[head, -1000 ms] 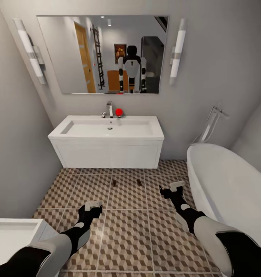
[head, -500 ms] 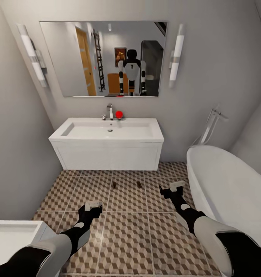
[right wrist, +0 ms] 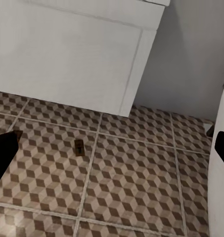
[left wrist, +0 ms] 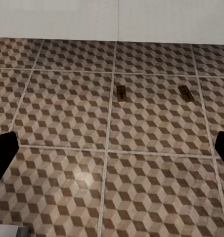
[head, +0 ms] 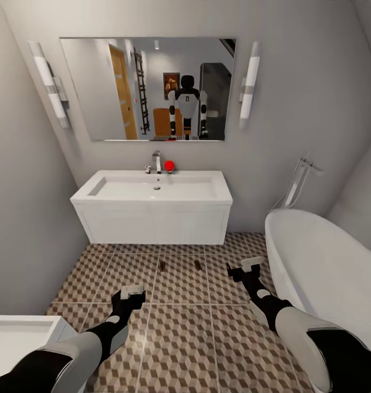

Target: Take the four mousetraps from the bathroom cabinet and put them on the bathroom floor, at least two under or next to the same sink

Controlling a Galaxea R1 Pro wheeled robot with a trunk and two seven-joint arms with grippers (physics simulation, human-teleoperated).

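Head view: two mousetraps [head: 162, 266] lay flat on the bathroom floor [head: 180, 338], side by side but apart, on the tiles just in front of the sink [head: 155, 188] and its white wall-hung unit. The second trap [head: 197, 264] sat to the right of the first. Judged: this spot serves the condition that at least two traps rest next to the same sink, so that part looked met. The other two traps and the cabinet could not be made out directly; an orange-brown shape in the mirror [head: 147, 87] behind the robot's reflection may be the cabinet, uncertain.

Left gripper [head: 132, 293] hovered low over the near tiles, left of the traps. Fingers spread wide, nothing between them; the left wrist view confirmed this, with both traps [left wrist: 121, 92] on the floor ahead. Right gripper [head: 251, 263] hung near the bathtub [head: 327, 262], right of the traps, likewise spread and empty; its wrist view showed one trap [right wrist: 79, 146] before the sink unit.

Judged: about half done. Both arms carried nothing, presumably free for fetching the remaining pair.
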